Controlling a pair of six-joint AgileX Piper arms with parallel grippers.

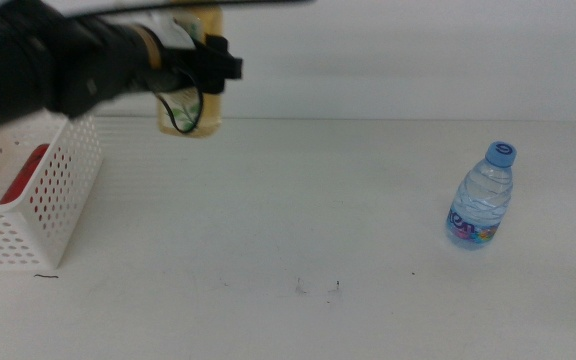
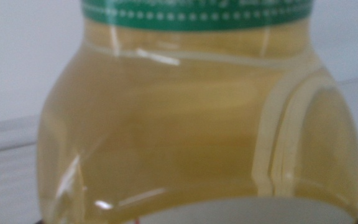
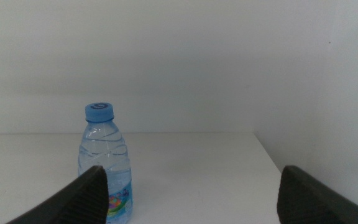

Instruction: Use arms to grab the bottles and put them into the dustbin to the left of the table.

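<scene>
Bottles first: my left gripper [image 1: 204,75] is clamped on the yellow tea bottle [image 1: 192,118], lifted clear of the table [image 1: 298,200] at its far left, just beside and above the dustbin [image 1: 53,190]. In my left wrist view the tea bottle [image 2: 191,124] fills nearly everything, amber body with the green label band across it, and my own jaws are barely a dark sliver at the edge (so the grip itself I read from the middle view). The bottle's cap is cut off and the upper part is hidden behind my arm.

My right gripper [image 3: 191,193] stands wide apart and holds nothing; the water bottle [image 3: 106,165] stands upright on the table ahead, just beyond 1 jaw, not touching it. In the middle view that water bottle [image 1: 483,197] is well over on the right side, and my right arm is out of view.

Inside the dustbin something red [image 1: 26,172] shows through the perforated wall; I cannot make out more.
</scene>
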